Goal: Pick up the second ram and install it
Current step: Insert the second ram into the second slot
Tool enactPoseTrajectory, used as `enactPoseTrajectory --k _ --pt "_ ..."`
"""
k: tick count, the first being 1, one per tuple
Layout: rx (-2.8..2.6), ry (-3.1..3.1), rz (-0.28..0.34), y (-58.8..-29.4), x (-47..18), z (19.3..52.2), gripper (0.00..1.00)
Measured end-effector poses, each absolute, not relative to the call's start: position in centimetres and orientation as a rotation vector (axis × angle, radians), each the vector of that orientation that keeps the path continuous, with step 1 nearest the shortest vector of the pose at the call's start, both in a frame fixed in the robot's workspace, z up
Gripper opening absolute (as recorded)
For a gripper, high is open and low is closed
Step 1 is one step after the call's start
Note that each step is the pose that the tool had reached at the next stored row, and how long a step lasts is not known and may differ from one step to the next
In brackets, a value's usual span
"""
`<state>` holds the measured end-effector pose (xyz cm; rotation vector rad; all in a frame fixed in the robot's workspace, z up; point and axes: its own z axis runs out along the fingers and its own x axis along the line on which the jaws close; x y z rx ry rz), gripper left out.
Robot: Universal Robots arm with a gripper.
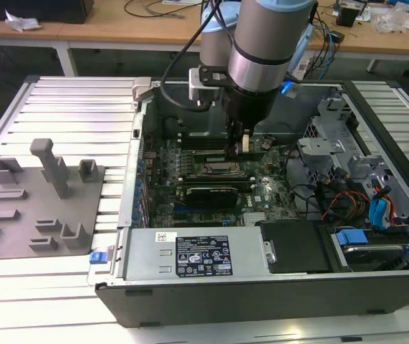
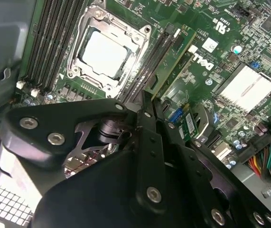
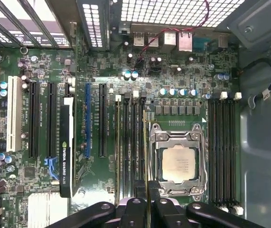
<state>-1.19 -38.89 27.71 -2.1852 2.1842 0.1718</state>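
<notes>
- Toward the exterior view's left, a grey fixture (image 1: 43,193) is lying on the slatted bench beside the case (image 1: 261,304). Its stands are probably for parking parts within the arm's reach.
- Along the case's near edge, a power supply (image 1: 147,258) is carrying a dark label (image 1: 203,261) and a small white sticker. I am leaving their print unread.
- Nearer the case's middle, the board (image 1: 268,193) is lying flat and facing up, so the arm can come at its slots (image 3: 128,142) from above.
- Over those slots, beside the socket (image 3: 179,161), the gripper (image 1: 238,149) is reaching down into the case.
- In the second wrist view, its fingers (image 2: 150,142) are drawn close together near the middle of the ram (image 2: 173,59), as far as I can judge.
- That green stick is standing on edge and running along the slots. This suggests it is being lined up for seating; whether it is touching a slot I cannot tell.
- Toward the case's right edge, drive bays (image 1: 376,251) and bundled cables are sitting well apart from the gripper.
</notes>
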Motion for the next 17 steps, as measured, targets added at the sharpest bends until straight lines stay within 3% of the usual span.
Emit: enactPoseTrajectory --k 8,12,17 --pt "-2.189 2.204 0.147 -38.1 -1.8 27.4 0.13" --pt "-2.196 2.255 0.081 -38.1 -2.2 27.2 0.13" --pt "-2.178 2.272 0.081 -37.9 -2.3 27.0 0.13"
